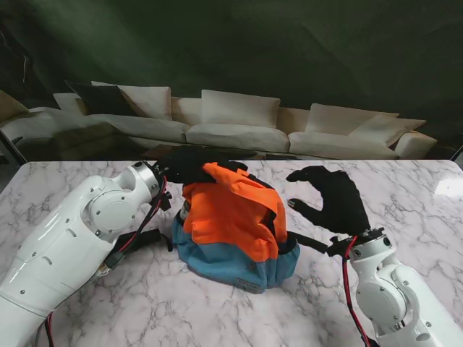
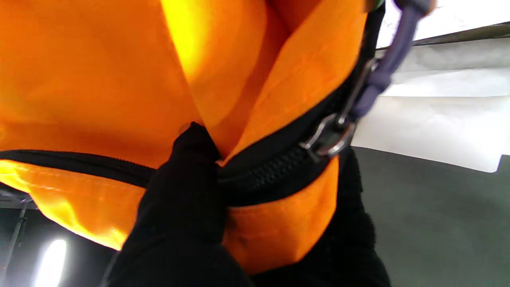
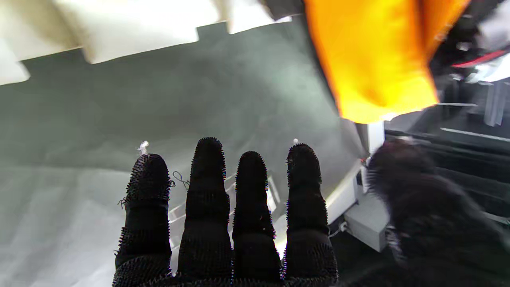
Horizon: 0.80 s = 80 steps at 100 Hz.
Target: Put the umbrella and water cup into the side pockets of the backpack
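Note:
The orange and blue backpack (image 1: 235,228) stands in the middle of the marble table (image 1: 405,195). My left hand (image 1: 189,165) in its black glove grips the backpack's top; the left wrist view shows its fingers (image 2: 187,191) pinching orange fabric (image 2: 99,79) beside the black zipper (image 2: 275,167). To the backpack's right my right hand (image 1: 331,199) hovers open, fingers curled toward the bag and holding nothing. In the right wrist view its fingers (image 3: 227,207) are spread, with the orange fabric (image 3: 370,59) beyond. Neither umbrella nor water cup shows in any view.
A black strap (image 1: 311,242) trails from the backpack toward my right wrist. Another strap (image 1: 141,238) lies on the bag's left, under my left forearm. A cream sofa (image 1: 239,126) stands beyond the table's far edge.

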Motion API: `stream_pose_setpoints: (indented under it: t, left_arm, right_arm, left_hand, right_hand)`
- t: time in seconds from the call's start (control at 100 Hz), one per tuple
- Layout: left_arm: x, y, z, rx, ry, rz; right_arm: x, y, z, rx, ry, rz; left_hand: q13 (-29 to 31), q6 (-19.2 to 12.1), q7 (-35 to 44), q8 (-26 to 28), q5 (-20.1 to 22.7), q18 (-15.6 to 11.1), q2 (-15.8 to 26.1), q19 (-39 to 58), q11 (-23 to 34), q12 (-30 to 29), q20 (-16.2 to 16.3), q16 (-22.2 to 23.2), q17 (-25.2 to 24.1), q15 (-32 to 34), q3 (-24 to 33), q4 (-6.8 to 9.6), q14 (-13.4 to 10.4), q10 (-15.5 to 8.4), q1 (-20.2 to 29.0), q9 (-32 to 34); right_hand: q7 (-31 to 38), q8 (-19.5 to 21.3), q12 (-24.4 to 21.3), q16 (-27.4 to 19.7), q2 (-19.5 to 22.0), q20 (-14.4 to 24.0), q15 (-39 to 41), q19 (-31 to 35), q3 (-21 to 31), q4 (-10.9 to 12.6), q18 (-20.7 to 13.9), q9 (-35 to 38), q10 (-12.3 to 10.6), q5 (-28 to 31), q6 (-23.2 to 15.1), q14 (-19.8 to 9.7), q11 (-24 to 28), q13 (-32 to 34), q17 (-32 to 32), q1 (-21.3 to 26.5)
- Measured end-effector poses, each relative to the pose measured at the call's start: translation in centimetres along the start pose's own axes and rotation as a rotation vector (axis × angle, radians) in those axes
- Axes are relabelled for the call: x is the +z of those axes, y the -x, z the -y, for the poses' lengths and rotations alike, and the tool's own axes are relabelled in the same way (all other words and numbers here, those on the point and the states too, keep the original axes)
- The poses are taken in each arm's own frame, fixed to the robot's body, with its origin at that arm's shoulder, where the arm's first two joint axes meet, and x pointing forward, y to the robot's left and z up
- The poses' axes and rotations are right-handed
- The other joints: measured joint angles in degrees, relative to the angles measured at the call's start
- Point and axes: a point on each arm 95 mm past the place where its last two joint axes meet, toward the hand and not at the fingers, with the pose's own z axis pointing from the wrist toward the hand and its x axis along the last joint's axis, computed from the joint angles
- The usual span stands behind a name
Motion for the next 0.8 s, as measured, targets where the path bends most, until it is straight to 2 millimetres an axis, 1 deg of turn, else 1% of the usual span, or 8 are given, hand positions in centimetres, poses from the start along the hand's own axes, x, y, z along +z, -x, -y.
stream_pose_setpoints:
  t: [0.09,0.21,0.3,0.38,0.51,0.64,0.73,0.8]
  left_arm:
    - [-0.2,-0.2,0.1,0.003,0.004,-0.010]
    - [-0.4,-0.4,0.2,0.009,0.001,-0.023]
    - [-0.5,-0.7,0.2,0.007,-0.001,-0.030]
    - [-0.5,-0.8,0.2,0.008,-0.004,-0.036]
    - [-0.2,-1.3,0.1,0.010,-0.028,-0.049]
    - [0.3,-1.7,0.0,0.022,-0.048,-0.060]
    - [0.7,-1.9,0.0,0.027,-0.048,-0.068]
    - [1.0,-2.0,0.1,0.027,-0.049,-0.074]
  right_arm:
    - [-0.6,1.7,-0.2,-0.136,-0.024,0.021]
    - [-1.7,4.4,0.9,-0.223,-0.092,0.121]
    - [-2.4,5.8,2.1,-0.299,-0.180,0.139]
    - [-2.8,6.3,3.1,-0.431,-0.249,0.083]
    - [-2.6,6.1,4.2,-0.337,-0.286,0.070]
    - [-2.2,4.9,5.6,-0.285,-0.406,-0.007]
    - [-2.1,3.5,6.4,-0.142,-0.445,-0.049]
    - [-2.0,2.4,6.6,-0.094,-0.441,-0.094]
  left_hand:
    - [0.0,0.1,0.0,-0.1,0.0,0.0,0.0,0.0,0.0,0.0,0.0,0.3,0.0,0.0,0.0,0.00,0.0,0.0,0.1,0.0]
    - [0.0,0.1,0.0,-0.3,0.0,0.0,0.0,0.0,0.0,0.0,0.0,0.3,0.0,0.0,0.0,0.00,0.0,0.0,0.2,0.0]
    - [0.0,0.1,0.0,-0.7,0.0,0.2,0.0,0.0,0.0,0.0,0.0,0.3,-0.2,0.0,0.0,0.00,0.1,-0.1,0.2,0.0]
    - [-0.1,0.1,0.0,-0.8,0.0,0.6,0.0,0.0,0.0,0.0,0.0,0.4,-0.9,0.0,0.0,0.00,0.5,-0.1,0.7,0.0]
    - [-2.2,0.1,0.0,-1.4,0.0,1.5,0.0,0.0,0.0,0.0,0.0,0.7,-3.8,0.1,0.0,0.00,1.3,-1.3,0.8,0.0]
    - [-5.5,0.1,-0.2,-1.4,0.0,2.9,0.0,-0.1,-0.6,0.0,0.0,0.3,-7.8,-0.9,0.0,0.00,1.5,-2.3,0.8,0.0]
    - [-7.7,-0.2,-0.3,-1.4,0.0,3.7,0.0,-1.2,-1.3,0.0,0.0,-0.8,-9.8,-2.7,0.0,0.00,1.6,-3.0,0.8,0.0]
    - [-8.5,-0.6,-0.8,-1.4,0.0,4.2,0.0,-2.4,-1.5,0.0,0.0,-1.4,-10.9,-4.0,0.0,0.00,1.6,-3.0,0.8,-0.1]
  right_hand:
    - [0.0,0.0,0.0,0.0,1.5,0.0,0.0,0.0,-0.2,0.0,0.0,0.0,-0.6,0.0,-0.8,-0.1,0.0,0.0,0.0,1.9]
    - [1.3,-3.6,-1.1,0.0,1.5,0.0,-0.1,0.0,0.1,-1.9,0.0,-0.1,-1.3,-0.2,-3.3,-0.3,-1.1,-0.1,0.0,8.0]
    - [0.7,-4.9,-2.0,0.0,1.5,0.0,-0.2,0.0,0.2,-1.9,0.0,-0.2,-1.4,-2.2,-6.9,-0.3,-2.2,-0.1,-0.1,7.9]
    - [0.7,-4.9,-2.4,0.0,1.4,0.0,-0.3,0.0,0.9,-1.1,0.0,-0.2,-2.2,-2.4,-8.4,-0.3,-2.3,-0.1,-0.1,7.2]
    - [-0.2,-4.9,-2.7,0.0,0.2,0.0,-0.8,-0.3,1.2,-0.6,0.0,-0.2,-3.4,-2.5,-9.3,-0.3,-3.4,-0.1,-0.4,5.6]
    - [-0.8,-4.9,-3.3,0.0,0.5,0.0,-1.0,-1.0,1.2,-0.6,0.0,-0.1,-3.4,-2.9,-10.0,-0.3,-4.2,-0.2,-0.8,5.6]
    - [-0.8,-4.9,-3.3,0.0,1.0,-0.1,-1.6,-1.6,3.6,0.1,0.2,1.1,-3.5,-2.9,-10.2,-0.3,-4.3,-0.2,-1.0,7.9]
    - [-0.8,-5.5,-3.3,0.0,0.8,-0.1,-1.7,-1.7,3.7,0.1,0.4,2.3,-5.6,-2.9,-11.5,-0.3,-4.9,-0.1,-1.0,7.9]
